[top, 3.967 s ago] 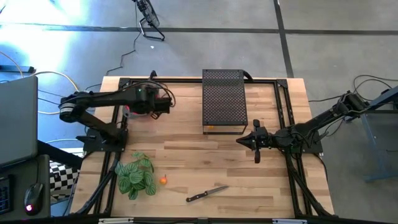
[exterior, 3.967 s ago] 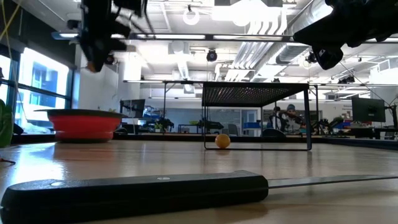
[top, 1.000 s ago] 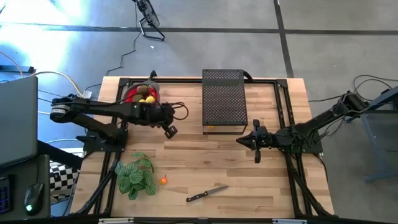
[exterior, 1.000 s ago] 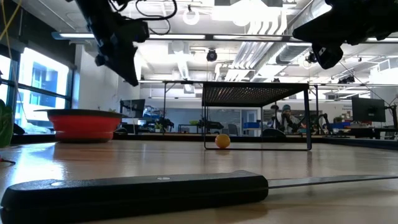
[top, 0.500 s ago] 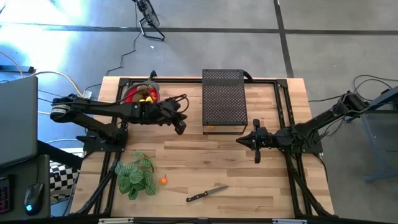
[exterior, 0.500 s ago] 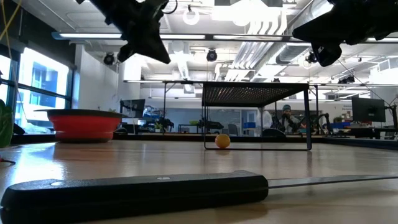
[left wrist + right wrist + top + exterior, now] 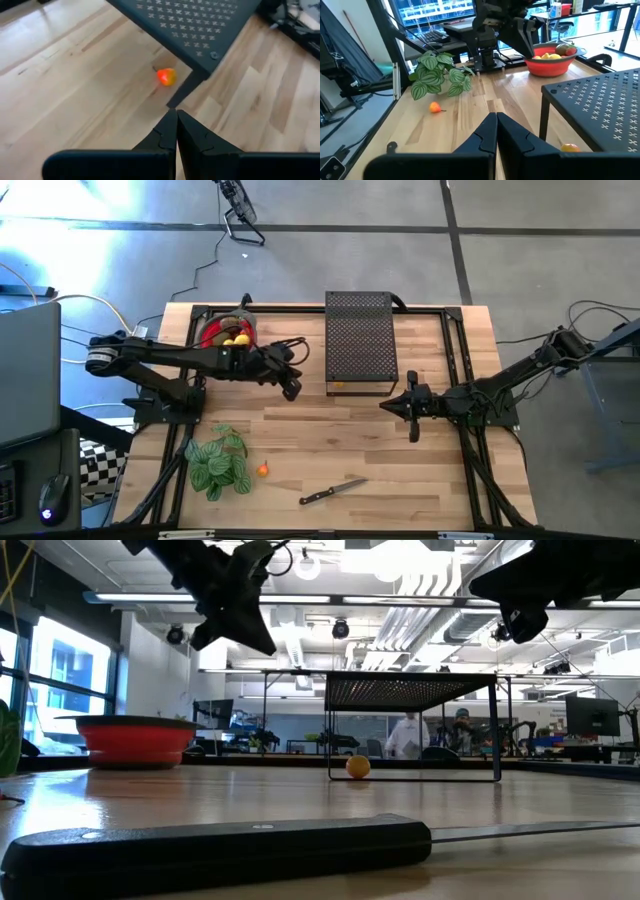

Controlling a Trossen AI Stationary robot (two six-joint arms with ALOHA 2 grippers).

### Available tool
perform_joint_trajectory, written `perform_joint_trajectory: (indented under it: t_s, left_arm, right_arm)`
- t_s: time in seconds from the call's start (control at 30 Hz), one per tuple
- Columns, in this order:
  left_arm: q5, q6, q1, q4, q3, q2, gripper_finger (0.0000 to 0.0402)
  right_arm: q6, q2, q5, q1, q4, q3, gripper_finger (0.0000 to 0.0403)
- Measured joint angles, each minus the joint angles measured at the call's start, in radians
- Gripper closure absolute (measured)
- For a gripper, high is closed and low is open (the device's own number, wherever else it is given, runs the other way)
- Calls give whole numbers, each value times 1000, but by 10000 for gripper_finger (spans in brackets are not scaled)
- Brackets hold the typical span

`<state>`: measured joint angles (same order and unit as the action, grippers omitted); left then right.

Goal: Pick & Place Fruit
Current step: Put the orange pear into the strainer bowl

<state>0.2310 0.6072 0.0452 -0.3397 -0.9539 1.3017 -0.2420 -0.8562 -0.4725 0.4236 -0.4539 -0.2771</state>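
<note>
The red bowl [image 7: 228,332] stands at the far left with yellow and dark red fruit [image 7: 555,54] in it. One small orange fruit [image 7: 166,76] lies on the table under the near edge of the black perforated rack [image 7: 360,340]. Another orange fruit [image 7: 262,470] lies beside the leafy plant. My left gripper [image 7: 292,388] is shut and holds nothing; it hangs in the air between bowl and rack, slanting down toward the fruit under the rack. My right gripper [image 7: 385,408] is shut and holds nothing; it waits level to the right of the rack's near end.
A green striped plant [image 7: 220,462] lies near the left front corner. A black-handled knife [image 7: 333,492] lies near the front edge. The rack's thin legs [image 7: 182,90] stand around the orange fruit. Bare wood stretches between the rack and the knife.
My left gripper has moved from beside the bowl toward the table's right, nearer the rack, and has tipped up from pointing steeply down to a shallower slant. It has closed with nothing in it.
</note>
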Motion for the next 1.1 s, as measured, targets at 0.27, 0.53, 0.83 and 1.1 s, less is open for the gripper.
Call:
perform_joint_trajectory:
  t_s: [0.27, 0.53, 0.83, 1.1]
  left_arm:
    - [33, 0, 0, 0, -1, 5, 399]
    - [61, -254, -24, 42, -1, 5, 399]
    - [161, -349, -214, 16, -1, -56, 399]
    - [169, -368, -444, -93, -1, -91, 399]
  right_arm:
    - [3, 0, 0, 0, 0, 0, 400]
    - [-20, 0, 0, 0, 0, 0, 400]
    - [-68, 0, 0, 0, 1, 0, 400]
    - [-40, 0, 0, 0, 2, 0, 400]
